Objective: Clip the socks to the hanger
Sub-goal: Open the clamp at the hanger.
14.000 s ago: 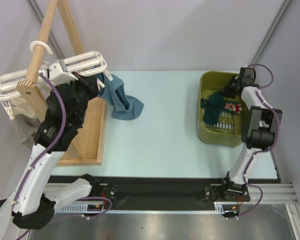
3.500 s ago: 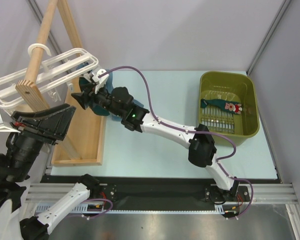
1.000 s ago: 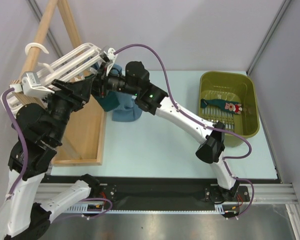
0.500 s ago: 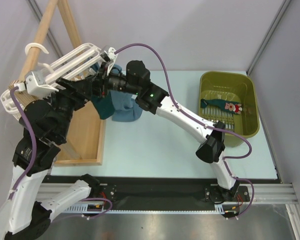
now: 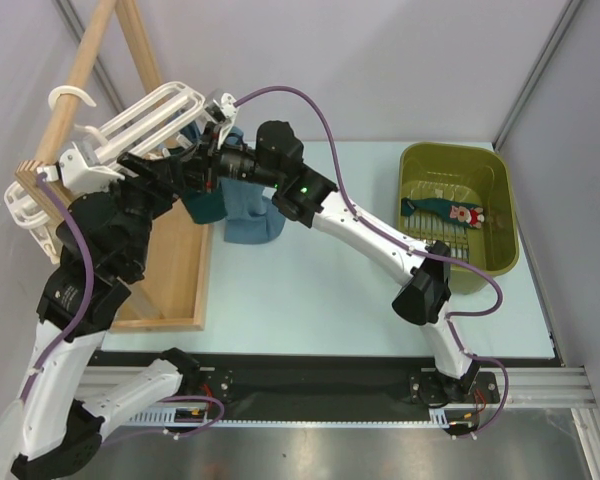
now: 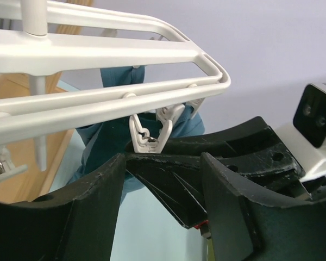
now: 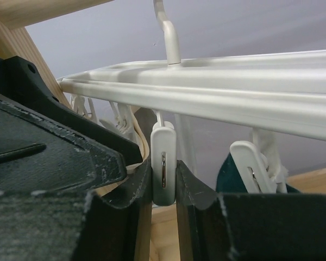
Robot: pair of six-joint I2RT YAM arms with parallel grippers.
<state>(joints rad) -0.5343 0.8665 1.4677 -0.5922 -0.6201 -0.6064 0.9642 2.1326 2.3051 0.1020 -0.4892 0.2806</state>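
Observation:
The white hanger [image 5: 145, 118] hangs by its hook from the wooden rack [image 5: 75, 90]. A dark teal sock [image 5: 206, 205] and a steel-blue sock [image 5: 255, 215] dangle from its near end. My right gripper [image 5: 198, 166] reaches under the hanger [image 7: 233, 87] and is shut on a white clip [image 7: 164, 166]. The neighbouring clip [image 7: 254, 168] holds the teal sock [image 7: 231, 174]. My left gripper [image 6: 163, 174] stands open just below the clip my right gripper holds, with only the right gripper's black finger between its fingers. Another teal sock [image 5: 448, 212] with a red-and-white motif lies in the bin.
An olive-green bin [image 5: 500, 180] stands at the right of the pale blue table [image 5: 320, 290]. The wooden rack's base [image 5: 175, 300] lies along the table's left edge. Both arms crowd the hanger's near end.
My left arm has shifted slightly left under the hanger, and the hanger has tilted a little. The right gripper has moved from the bin to its clip.

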